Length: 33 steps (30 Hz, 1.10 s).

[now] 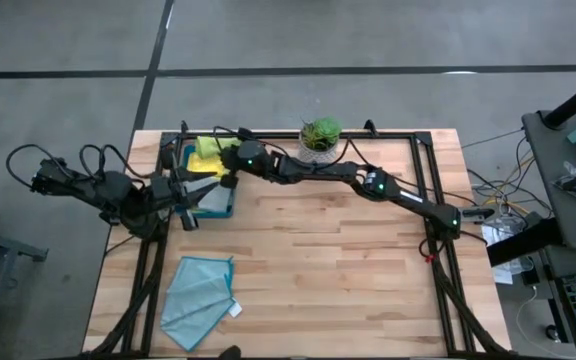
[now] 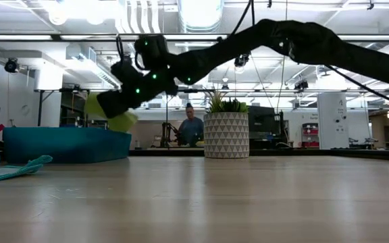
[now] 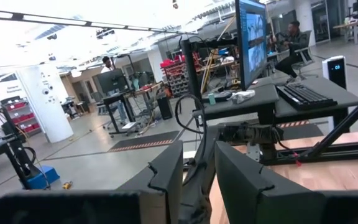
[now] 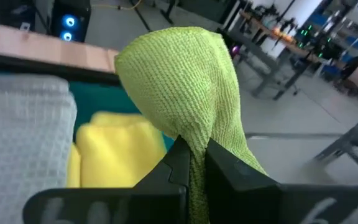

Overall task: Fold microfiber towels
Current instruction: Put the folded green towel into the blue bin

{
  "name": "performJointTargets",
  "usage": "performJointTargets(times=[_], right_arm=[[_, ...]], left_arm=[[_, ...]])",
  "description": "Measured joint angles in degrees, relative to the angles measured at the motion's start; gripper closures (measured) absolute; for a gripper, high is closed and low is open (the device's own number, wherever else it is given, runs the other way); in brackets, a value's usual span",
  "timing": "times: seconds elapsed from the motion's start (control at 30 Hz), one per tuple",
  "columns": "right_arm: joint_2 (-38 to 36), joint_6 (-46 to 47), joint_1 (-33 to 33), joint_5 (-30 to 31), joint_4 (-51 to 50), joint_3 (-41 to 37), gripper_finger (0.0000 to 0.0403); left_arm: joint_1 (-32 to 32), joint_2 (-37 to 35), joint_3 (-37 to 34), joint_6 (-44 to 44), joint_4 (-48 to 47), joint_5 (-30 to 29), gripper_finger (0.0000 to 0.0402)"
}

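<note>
Presently, stock of cloths: soft lime green microfiber towel [image 4: 185, 81] pinched in my right gripper [image 4: 191, 163], lifted over the rigid dark teal plastic tray [image 1: 213, 205]. Yellow towel [image 4: 114, 149] and pale grey towel [image 4: 23, 143] remain inside, untouched. Light teal towel [image 1: 198, 290] lies rumpled on the wooden table [image 1: 338, 260], seemingly unfolded. My left gripper [image 3: 197, 177] waits beside the tray, fingers narrowly parted, empty. Folding has barely begun.

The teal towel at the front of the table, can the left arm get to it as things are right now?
Probably yes. The teal towel lies in the open, nothing on it. The left gripper waits by the tray; the right gripper is busy lifting the lime green towel.
</note>
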Motion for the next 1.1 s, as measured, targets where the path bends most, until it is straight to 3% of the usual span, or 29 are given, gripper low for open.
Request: performJointTargets(times=[0.27, 0.43, 0.6, 0.73, 0.93, 1.1], right_arm=[[3.4, 1.8, -0.1, -1.8, 1.4, 0.0, 0.0378], [4.0, 7.9, -0.1, -3.8, 1.7, 0.0, 0.0317], [4.1, 9.0, -0.2, -9.6, 1.1, 0.4, 0.0257], [4.1, 8.9, 0.2, -10.5, 0.6, 0.9, 0.0227], [1.4, 6.3, 1.3, -10.6, -2.8, 0.9, 0.0214], [-3.5, 3.1, 2.1, -10.8, -13.2, 0.9, 0.0223]], left_arm=[[0.0, 0.9, 0.0, 0.1, -0.1, 0.0, 0.0322], [0.0, 2.0, 0.0, 0.2, 0.0, 0.0, 0.0322], [0.0, 2.8, 0.0, 0.1, 0.0, 0.0, 0.0322], [0.0, 3.2, 0.0, -0.1, -0.1, 0.0, 0.0322], [0.0, 3.2, 0.0, -0.5, -0.2, -0.2, 0.0322], [0.0, 2.8, 0.0, -0.5, -0.2, -2.2, 0.0322]])
